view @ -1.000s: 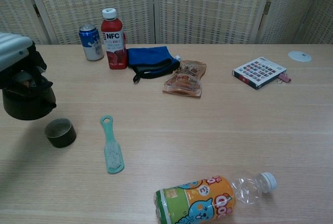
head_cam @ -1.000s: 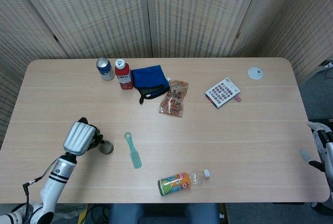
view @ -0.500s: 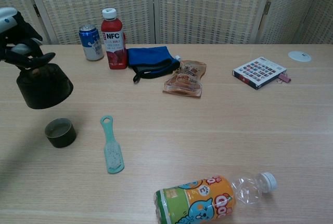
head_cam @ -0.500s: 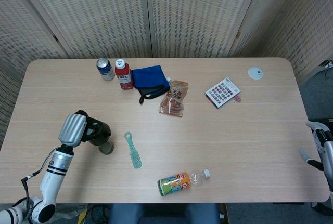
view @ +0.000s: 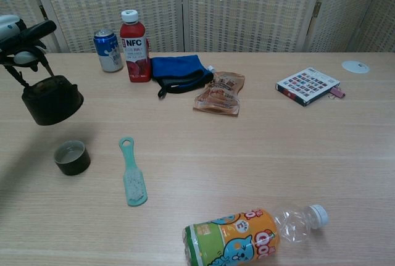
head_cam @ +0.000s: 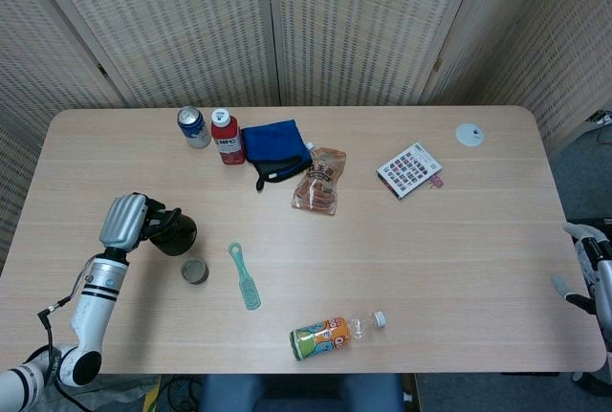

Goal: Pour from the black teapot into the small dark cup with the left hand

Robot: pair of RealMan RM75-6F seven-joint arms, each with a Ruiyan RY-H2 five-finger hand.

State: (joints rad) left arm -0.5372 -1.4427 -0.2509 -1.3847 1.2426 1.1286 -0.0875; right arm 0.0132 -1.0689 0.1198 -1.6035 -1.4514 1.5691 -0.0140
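Gripping the black teapot (view: 52, 99) by its handle, the left robot hand (head_cam: 125, 222) is holding it above the bench (head_cam: 459, 240), just beyond the small dark cup (view: 71, 157).

The long table (view: 259, 149) has a pale wood-grain top, smooth and matt. The round black teapot (view: 52, 99) looks dull and slightly rough, like cast iron, and the small dark cup (view: 71, 157) has the same matt finish. The blue folded pouch (view: 178, 68) is soft cloth. The orange-labelled clear bottle (view: 253, 236) is glossy plastic. The mint-green brush (view: 132, 173) is smooth plastic. The blue can (view: 109, 50) is shiny metal.
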